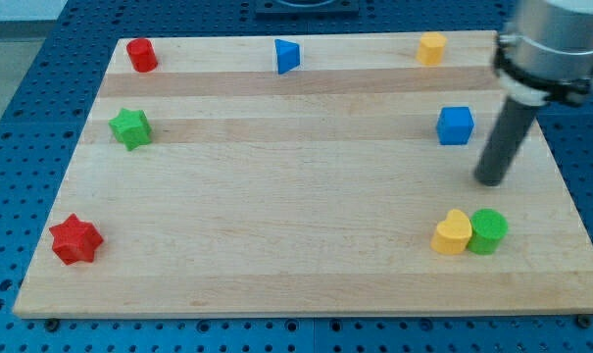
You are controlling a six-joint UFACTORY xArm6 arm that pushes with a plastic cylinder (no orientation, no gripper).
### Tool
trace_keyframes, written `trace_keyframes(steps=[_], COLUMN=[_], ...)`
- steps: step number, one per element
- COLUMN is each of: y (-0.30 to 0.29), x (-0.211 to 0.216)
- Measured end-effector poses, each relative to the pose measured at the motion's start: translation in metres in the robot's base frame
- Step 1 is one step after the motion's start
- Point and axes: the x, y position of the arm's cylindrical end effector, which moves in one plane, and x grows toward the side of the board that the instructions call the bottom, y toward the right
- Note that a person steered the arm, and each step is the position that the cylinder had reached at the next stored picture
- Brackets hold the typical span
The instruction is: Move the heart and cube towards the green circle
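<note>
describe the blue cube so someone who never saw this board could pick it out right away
Start at the wooden board and go to its right side in the view, about a third of the way down from the top edge. The blue cube sits there alone, just left of my tip and slightly above it. Unlike the blue triangular block at the top edge, it is square-faced.

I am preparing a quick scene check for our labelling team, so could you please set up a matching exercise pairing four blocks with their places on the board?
Blocks:
1. red star
2. blue cube
3. yellow heart
4. blue triangle

Places:
A. top edge, middle
B. touching the green circle
C. bottom left corner
D. just left of my tip

Pairs: 1-C, 2-D, 3-B, 4-A
</note>
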Motion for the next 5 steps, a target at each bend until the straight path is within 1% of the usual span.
trace_keyframes(steps=[1, 2, 3, 4, 5], y=[0.040, 0.050, 0.030, -0.004, 0.004], x=[-0.037, -0.102, -0.144, -0.125, -0.074])
